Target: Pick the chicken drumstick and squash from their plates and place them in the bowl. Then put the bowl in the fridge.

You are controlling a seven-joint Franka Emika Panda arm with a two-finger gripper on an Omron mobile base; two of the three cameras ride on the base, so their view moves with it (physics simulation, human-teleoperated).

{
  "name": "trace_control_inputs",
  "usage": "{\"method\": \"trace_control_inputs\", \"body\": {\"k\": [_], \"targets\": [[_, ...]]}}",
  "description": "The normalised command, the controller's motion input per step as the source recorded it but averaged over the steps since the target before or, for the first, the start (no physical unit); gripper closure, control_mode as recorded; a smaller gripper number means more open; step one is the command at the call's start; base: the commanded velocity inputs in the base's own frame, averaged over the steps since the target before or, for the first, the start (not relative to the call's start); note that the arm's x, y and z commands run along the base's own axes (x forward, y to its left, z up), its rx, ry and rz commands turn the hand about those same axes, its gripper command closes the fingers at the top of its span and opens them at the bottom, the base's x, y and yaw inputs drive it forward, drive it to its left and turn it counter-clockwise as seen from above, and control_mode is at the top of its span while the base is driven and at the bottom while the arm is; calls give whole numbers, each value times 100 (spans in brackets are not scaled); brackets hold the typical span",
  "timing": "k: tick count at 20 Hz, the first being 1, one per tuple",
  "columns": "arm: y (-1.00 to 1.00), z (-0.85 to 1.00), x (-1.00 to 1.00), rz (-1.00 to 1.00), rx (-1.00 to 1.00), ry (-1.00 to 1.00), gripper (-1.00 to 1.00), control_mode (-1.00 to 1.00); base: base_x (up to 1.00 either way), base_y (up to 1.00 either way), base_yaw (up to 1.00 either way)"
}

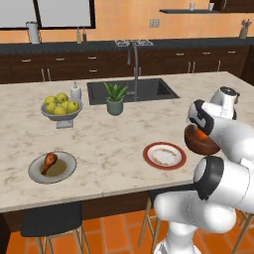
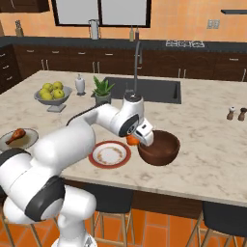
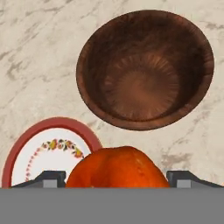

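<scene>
My gripper (image 3: 117, 180) is shut on the squash (image 3: 117, 168), a round orange-red vegetable held between the dark fingertips (image 3: 50, 178). It hangs above the counter between the white, red-rimmed plate (image 3: 43, 153) and the dark reddish-brown bowl (image 3: 144, 70), which has nothing in it. The right base view shows the squash (image 2: 131, 140) just left of the bowl's rim (image 2: 159, 147), beside the red-rimmed plate (image 2: 110, 154). The chicken drumstick (image 1: 48, 162) lies on the grey-green plate (image 1: 52, 167) at the counter's front left. The fridge is out of view.
A grey footed bowl of yellow-green apples (image 1: 60, 110), a soap dispenser (image 1: 75, 92) and a potted plant (image 1: 114, 99) stand near the sink (image 1: 149, 89). Salt and pepper shakers (image 2: 236, 114) sit far right. Stools line the counter's front edge.
</scene>
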Motion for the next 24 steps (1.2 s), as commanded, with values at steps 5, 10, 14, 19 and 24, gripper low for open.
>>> {"method": "trace_control_inputs", "body": {"k": [5, 10, 14, 19, 24], "targets": [[-83, -11, 68, 0, -8, 2, 100, -100, 0, 0, 0], [-37, -65, 44, 0, -3, 8, 100, -100, 0, 0, 0], [6, -99, -8, 1, -1, 6, -100, -100, 0, 0, 0], [0, -52, 47, 5, -1, 0, -100, -100, 0, 0, 0], [0, -6, 26, 11, -2, 0, -100, -100, 0, 0, 0]]}}
